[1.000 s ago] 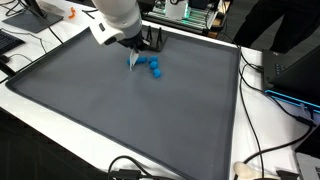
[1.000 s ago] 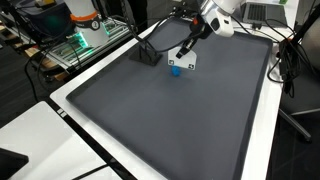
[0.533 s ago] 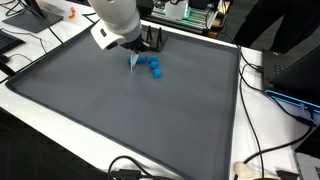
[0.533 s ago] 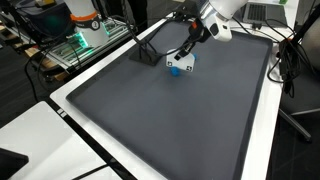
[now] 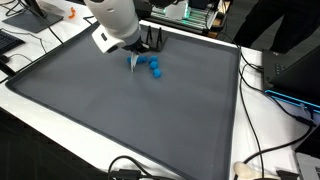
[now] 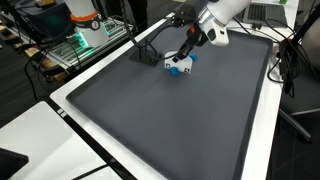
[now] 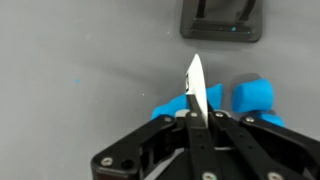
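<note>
My gripper (image 7: 193, 118) is shut on a thin white flat piece (image 7: 194, 82), seen edge-on and sticking forward out of the jaws. In both exterior views the gripper (image 5: 133, 53) (image 6: 188, 54) hangs low over the grey mat (image 5: 120, 120), with the white piece (image 5: 133, 63) (image 6: 176, 65) pointing down at the mat. Blue soft-looking lumps (image 7: 252, 98) lie just beyond and to either side of the piece, and they show as a small blue cluster (image 5: 153, 67) (image 6: 177, 71) right next to its tip. Whether the piece touches them is not clear.
A small black stand (image 7: 222, 20) (image 5: 152, 42) (image 6: 148, 56) sits on the mat just behind the blue lumps. The mat lies on a white table (image 5: 270, 140) with cables (image 5: 255, 165) at the edges and electronics boards (image 6: 75, 45) beyond it.
The arm has shifted slightly, carrying the white piece a little closer to the blue lumps. The jaws stay shut on it.
</note>
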`<state>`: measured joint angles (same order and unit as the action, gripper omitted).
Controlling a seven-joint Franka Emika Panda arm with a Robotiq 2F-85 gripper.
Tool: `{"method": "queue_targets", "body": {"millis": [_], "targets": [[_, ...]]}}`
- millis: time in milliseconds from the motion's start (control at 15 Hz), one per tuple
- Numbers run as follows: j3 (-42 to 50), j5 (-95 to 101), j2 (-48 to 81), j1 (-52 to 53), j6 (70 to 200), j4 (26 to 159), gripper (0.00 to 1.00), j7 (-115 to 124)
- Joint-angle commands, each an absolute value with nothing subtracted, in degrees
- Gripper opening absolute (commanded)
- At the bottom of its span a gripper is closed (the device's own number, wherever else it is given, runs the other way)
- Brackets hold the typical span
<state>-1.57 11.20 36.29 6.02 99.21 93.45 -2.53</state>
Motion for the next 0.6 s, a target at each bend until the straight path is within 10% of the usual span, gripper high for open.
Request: {"method": "queue_targets", "body": {"millis": [0, 533], "targets": [[-1.16, 12.77, 36.65, 5.7, 98.24, 95.53, 0.01, -3.5], [-1.02, 13.68, 35.91, 5.77, 95.04, 96.22, 0.01, -4.59]]}}
